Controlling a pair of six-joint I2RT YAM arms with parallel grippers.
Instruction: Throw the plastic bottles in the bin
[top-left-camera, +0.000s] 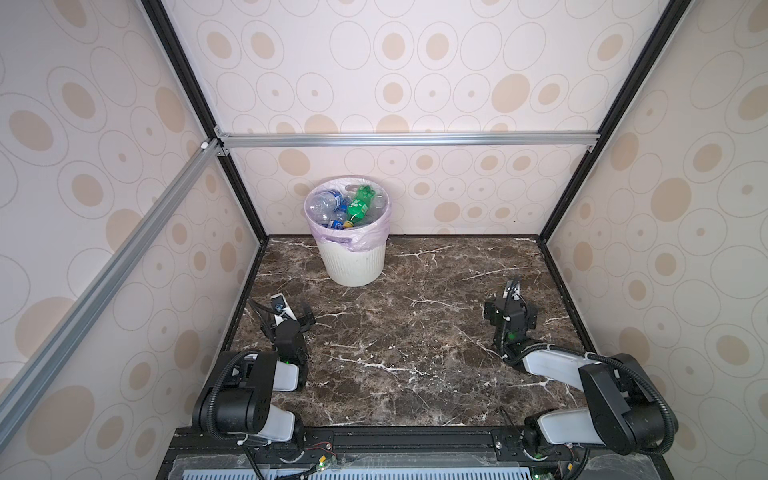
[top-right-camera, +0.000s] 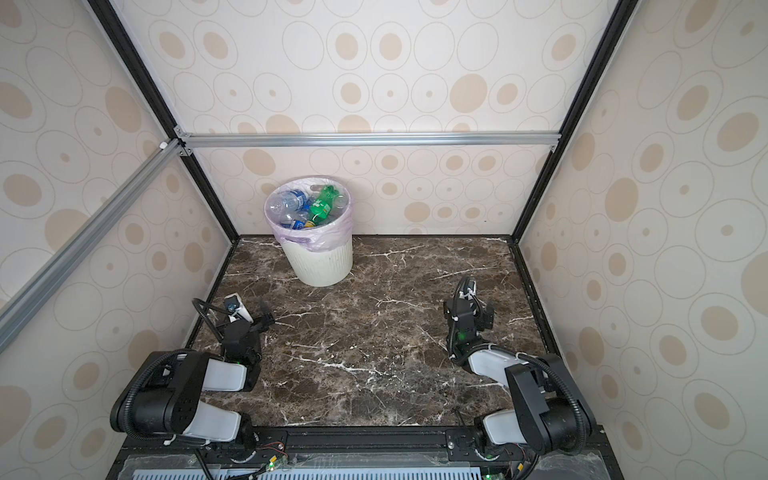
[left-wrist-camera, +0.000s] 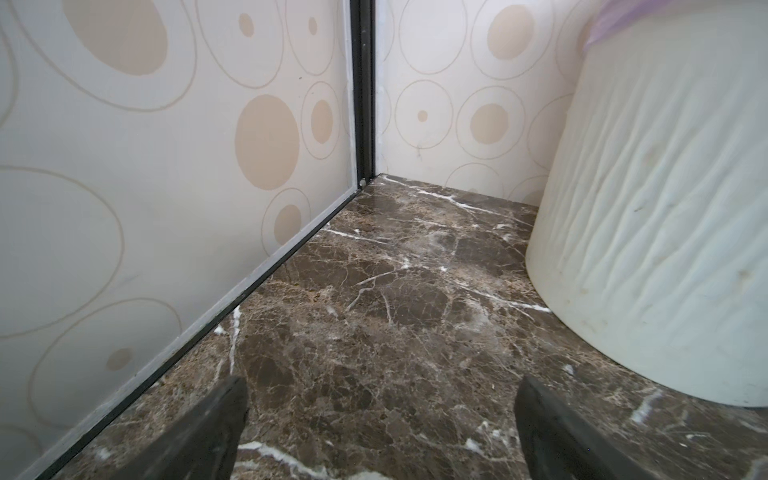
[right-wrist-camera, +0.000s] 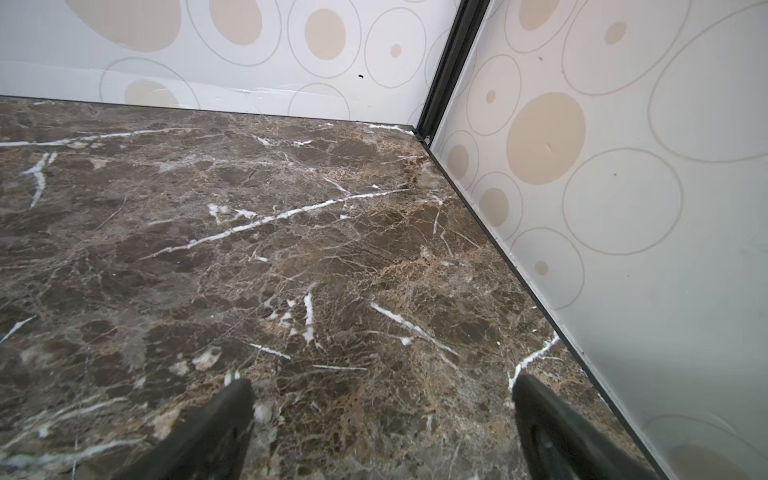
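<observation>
Several plastic bottles (top-left-camera: 332, 208) lie heaped in the bin (top-left-camera: 353, 266), with none on the bench (top-left-camera: 415, 353).
Clear bottles with blue labels and one green bottle (top-left-camera: 360, 204) fill the white ribbed bin, lined with a pale pink bag (top-left-camera: 368, 241), at the bench's far left. They look light, thin-walled and slippery; the mid-body should suit a grip. The left hand (left-wrist-camera: 380, 415) and right hand (right-wrist-camera: 382, 407) sit low, jaws wide apart, empty.

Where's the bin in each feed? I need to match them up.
Top view: the bin, left of centre near the back wall.
Top view: same place, slightly further left in frame.
Left wrist: its ribbed white wall, close up.
Right wrist: not in it.
Landmark: back left black corner post beside it, absent from right wrist.
</observation>
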